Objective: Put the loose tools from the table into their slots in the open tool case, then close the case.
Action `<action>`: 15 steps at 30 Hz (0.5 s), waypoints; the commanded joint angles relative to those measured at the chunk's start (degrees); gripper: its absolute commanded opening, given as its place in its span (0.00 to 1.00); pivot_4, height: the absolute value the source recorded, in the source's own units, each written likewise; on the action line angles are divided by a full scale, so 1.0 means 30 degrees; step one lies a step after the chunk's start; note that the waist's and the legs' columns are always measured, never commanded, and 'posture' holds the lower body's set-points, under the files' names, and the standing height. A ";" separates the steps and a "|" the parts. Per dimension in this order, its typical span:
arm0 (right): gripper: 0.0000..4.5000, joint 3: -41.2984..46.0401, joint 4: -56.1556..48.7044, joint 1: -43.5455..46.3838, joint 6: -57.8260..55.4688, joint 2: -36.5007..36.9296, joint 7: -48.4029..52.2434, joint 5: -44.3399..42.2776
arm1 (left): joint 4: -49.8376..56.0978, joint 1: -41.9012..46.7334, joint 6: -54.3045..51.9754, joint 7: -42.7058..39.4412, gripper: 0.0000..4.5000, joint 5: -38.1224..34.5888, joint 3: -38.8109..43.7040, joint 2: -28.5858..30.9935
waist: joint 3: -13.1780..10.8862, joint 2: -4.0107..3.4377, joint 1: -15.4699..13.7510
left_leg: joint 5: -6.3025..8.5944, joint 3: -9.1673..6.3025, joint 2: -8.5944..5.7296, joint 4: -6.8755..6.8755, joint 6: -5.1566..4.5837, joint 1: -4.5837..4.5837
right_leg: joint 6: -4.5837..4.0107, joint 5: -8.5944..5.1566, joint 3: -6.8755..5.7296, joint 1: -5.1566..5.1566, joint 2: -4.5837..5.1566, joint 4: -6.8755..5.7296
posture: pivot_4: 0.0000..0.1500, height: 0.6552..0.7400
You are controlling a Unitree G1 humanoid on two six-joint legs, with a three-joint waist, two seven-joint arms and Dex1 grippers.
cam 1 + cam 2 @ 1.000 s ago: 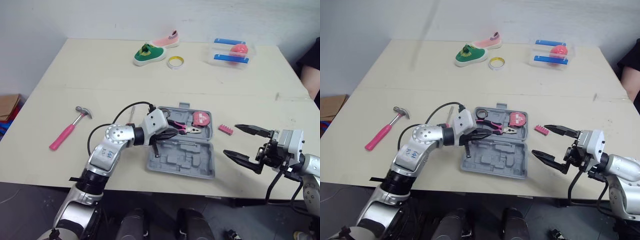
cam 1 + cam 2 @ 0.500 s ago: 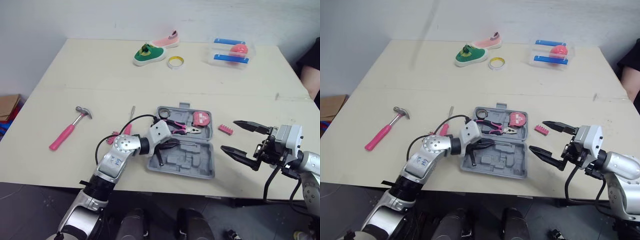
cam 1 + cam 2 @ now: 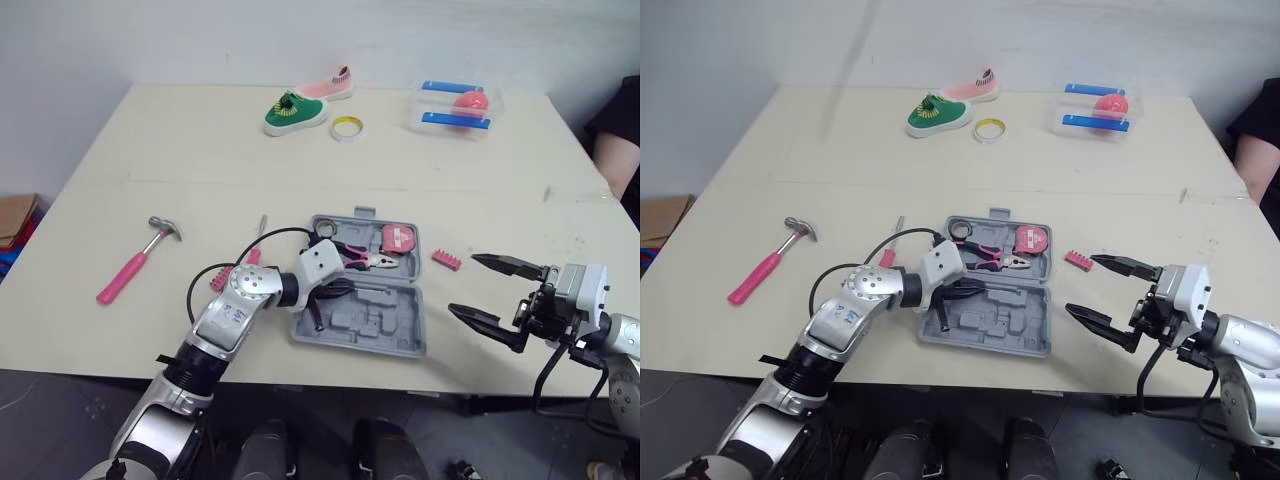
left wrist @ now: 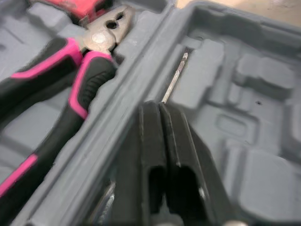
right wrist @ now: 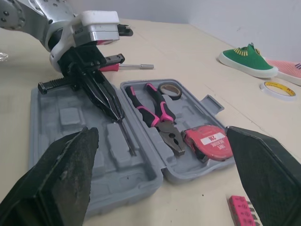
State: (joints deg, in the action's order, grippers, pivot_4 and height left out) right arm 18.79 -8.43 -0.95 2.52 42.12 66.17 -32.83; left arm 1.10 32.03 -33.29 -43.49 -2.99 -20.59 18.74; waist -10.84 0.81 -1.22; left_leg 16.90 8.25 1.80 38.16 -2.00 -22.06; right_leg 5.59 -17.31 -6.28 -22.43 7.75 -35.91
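The grey tool case lies open at the table's front middle. Its far half holds pink-and-black pliers, a red tape measure and a black tape roll. My left gripper rests low in the near half, shut on a thin metal rod that sticks out past its tips along a groove. My right gripper hangs open to the right of the case, nothing between its fingers. On the table lie a pink-handled hammer, a pink-handled screwdriver and a pink bit holder.
At the table's far side lie a green shoe, a pink shoe, a yellow tape roll and a clear box with a pink ball. A person's arm shows at the right edge. A small pink piece lies by my left forearm.
My left gripper has come down from over the pliers half into the case's near half, still shut. The right gripper has drifted slightly right and stays open.
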 commanded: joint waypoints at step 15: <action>1.00 0.1239 0.2678 0.0986 0.1901 0.0607 0.1182 0.0017 | 0.1700 -0.1966 0.8493 -0.2640 0.01 -0.3875 0.5890 0.2008 | 0.0196 -0.0060 0.0225 | 0.0131 0.0016 0.0038 -0.0059 0.0033 0.0168 | -0.0053 -0.0031 -0.0053 0.0154 0.0150 0.0098 | 1.00 1.00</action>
State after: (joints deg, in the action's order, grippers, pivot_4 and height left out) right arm 20.45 -0.99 1.29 6.50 42.78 69.04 -32.68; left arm 4.75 27.13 -11.89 -51.05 -13.24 -5.79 24.26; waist -10.25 0.63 -0.54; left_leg 17.30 8.31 1.90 37.98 -1.91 -21.53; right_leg 5.44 -17.40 -6.44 -21.94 8.21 -35.60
